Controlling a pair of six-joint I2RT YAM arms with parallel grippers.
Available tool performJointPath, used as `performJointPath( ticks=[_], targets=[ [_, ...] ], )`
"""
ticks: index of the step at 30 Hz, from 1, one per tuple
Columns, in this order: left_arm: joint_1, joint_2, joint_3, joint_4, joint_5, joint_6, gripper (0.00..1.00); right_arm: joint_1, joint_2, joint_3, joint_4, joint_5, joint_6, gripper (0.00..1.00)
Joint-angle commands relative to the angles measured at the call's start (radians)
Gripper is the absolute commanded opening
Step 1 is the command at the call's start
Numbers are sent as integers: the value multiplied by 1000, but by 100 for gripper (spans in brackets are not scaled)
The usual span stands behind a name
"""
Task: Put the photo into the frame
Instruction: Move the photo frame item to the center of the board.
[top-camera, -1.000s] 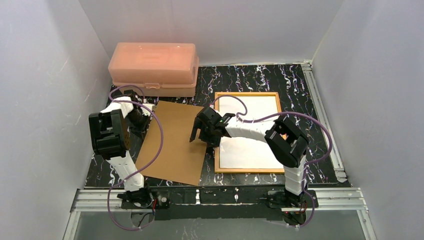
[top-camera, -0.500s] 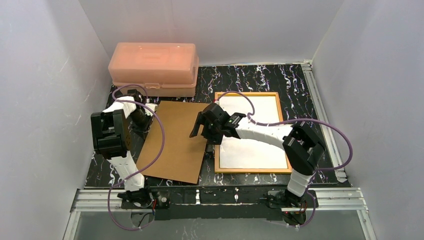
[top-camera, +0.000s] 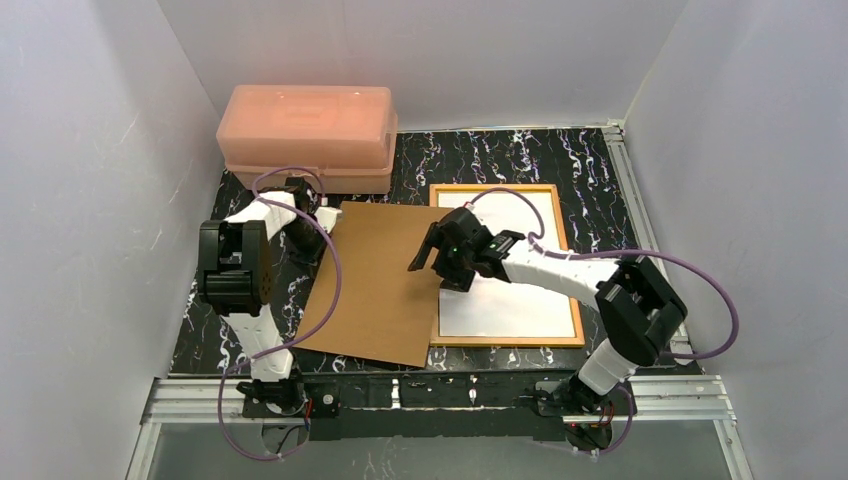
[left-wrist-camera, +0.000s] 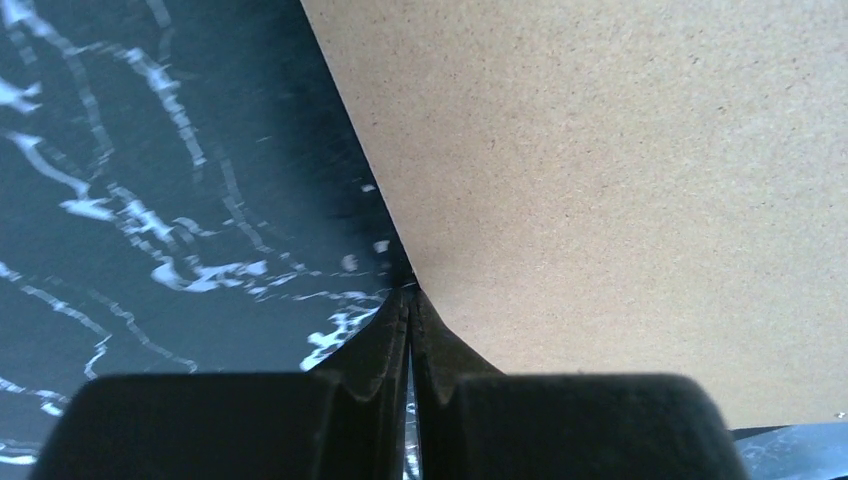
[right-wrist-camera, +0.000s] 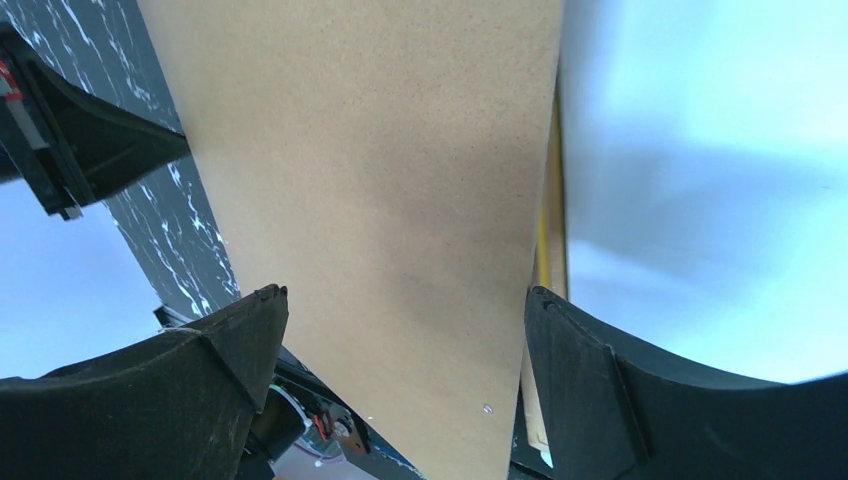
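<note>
Right of centre in the overhead view, the frame (top-camera: 497, 188) lies flat on the black marbled table (top-camera: 520, 155), and the space inside its rails is plain white. The photo isn't seated yet. Beside it, centre-left, the photo, a board with its brown back up (top-camera: 375, 285), has its right edge touching or just over the frame's left rail. The left gripper (left-wrist-camera: 410, 300) is fully closed, tips meeting right at the board's upper-left edge; whether it nips the board I can't tell. The right gripper (right-wrist-camera: 400, 305) is spread wide with nothing in it, one finger either side of the board's right-hand strip, above the frame's rail. On handling, the frame looks stiff and light and may skate on that glossy table, so it should be held by a rail. The board looks rigid and thin, an edge pinch suits it.
</note>
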Motion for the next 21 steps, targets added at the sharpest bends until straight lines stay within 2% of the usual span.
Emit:
performJointPath(
  ticks=[1, 7, 16, 21],
  targets=[
    [-72, 37, -10, -24, 218, -62, 0, -32, -104, -39, 190, -50, 47, 94],
    [-111, 43, -4, -24, 207, -75, 0, -71, -132, -84, 175, -72, 28, 94],
    [-115, 46, -16, -10, 102, -60, 0, -109, -127, -149, 146, -115, -7, 94],
    [-116, 56, -20, -10, 66, -56, 0, -129, -127, -133, 64, -100, -88, 94]
  ],
)
